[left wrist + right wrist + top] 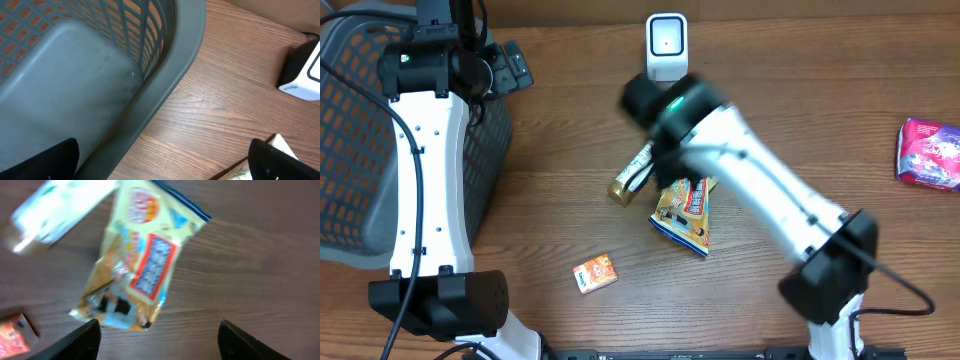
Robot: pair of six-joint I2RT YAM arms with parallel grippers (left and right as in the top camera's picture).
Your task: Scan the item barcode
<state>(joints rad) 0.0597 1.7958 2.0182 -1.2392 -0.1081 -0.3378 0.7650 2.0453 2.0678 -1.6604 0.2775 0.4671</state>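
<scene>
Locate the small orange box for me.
Overhead, the small orange box lies near the table's front edge, down-left of the yellow snack bag, touching nothing.

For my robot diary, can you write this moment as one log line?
right jaws: open above yellow plastic snack packet | left jaws: open by grey plastic mesh basket | white boxy scanner: packet not there

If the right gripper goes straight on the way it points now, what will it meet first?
Most likely the yellow snack bag, lying flat on the table just ahead of the open right gripper. The picture is blurred, so depth is uncertain.
</scene>
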